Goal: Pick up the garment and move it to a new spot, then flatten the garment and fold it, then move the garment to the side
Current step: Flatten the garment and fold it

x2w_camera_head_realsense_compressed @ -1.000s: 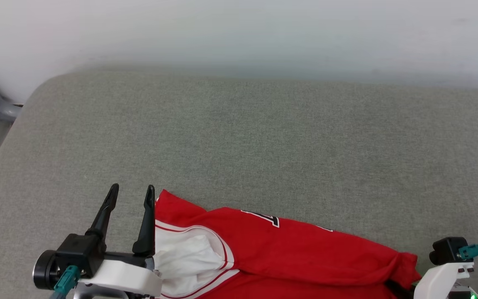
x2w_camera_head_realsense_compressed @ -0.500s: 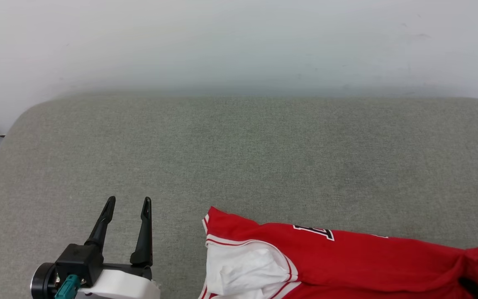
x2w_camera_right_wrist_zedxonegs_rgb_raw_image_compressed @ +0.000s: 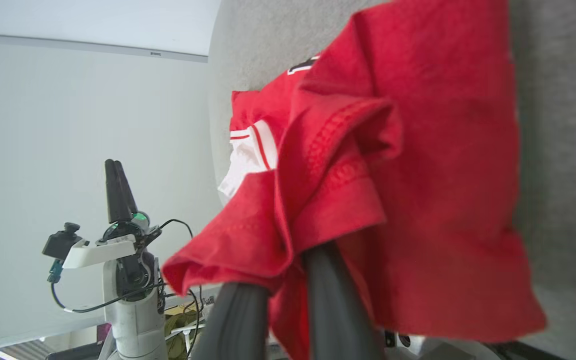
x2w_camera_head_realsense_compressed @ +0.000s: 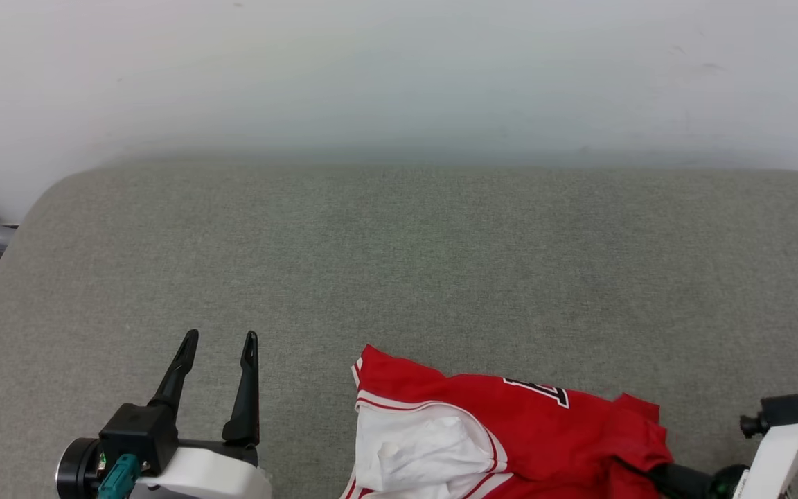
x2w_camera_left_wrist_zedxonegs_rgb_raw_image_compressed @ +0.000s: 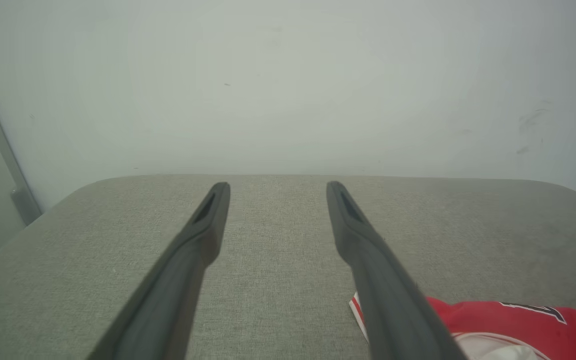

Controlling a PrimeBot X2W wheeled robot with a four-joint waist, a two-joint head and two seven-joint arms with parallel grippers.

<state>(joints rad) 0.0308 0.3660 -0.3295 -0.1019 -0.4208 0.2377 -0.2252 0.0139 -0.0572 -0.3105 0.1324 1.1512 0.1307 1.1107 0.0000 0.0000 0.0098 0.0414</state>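
Two grippers to account for, fingers first. Clamps the right gripper point(x2w_camera_right_wrist_zedxonegs_rgb_raw_image_compressed: 290, 285) on a bunched red fold of the garment point(x2w_camera_right_wrist_zedxonegs_rgb_raw_image_compressed: 418, 175), dark fingers point(x2w_camera_right_wrist_zedxonegs_rgb_raw_image_compressed: 338, 310) pressed close with cloth draped over their tips, at the near right corner of the grey cushion point(x2w_camera_head_realsense_compressed: 399, 263). Holds the left gripper point(x2w_camera_head_realsense_compressed: 222, 336) empty, fingers point(x2w_camera_head_realsense_compressed: 243, 388) spread wide, over the cushion's near left part, tips aimed at its far edge. Finds the garment stretched along the cushion's near edge, long axis left to right: white sleeve point(x2w_camera_head_realsense_compressed: 427, 450) with striped trim toward the cushion's middle, crumpled red end at the right corner in the grip. Leaves a bare strip of cushion between the sleeve end and the left fingers, which puts the left arm nearer that free end. Probably calls for a sideways reach toward the cushion's right to catch it before any spreading. Counts one garment, one cushion, two grippers, four fingers.
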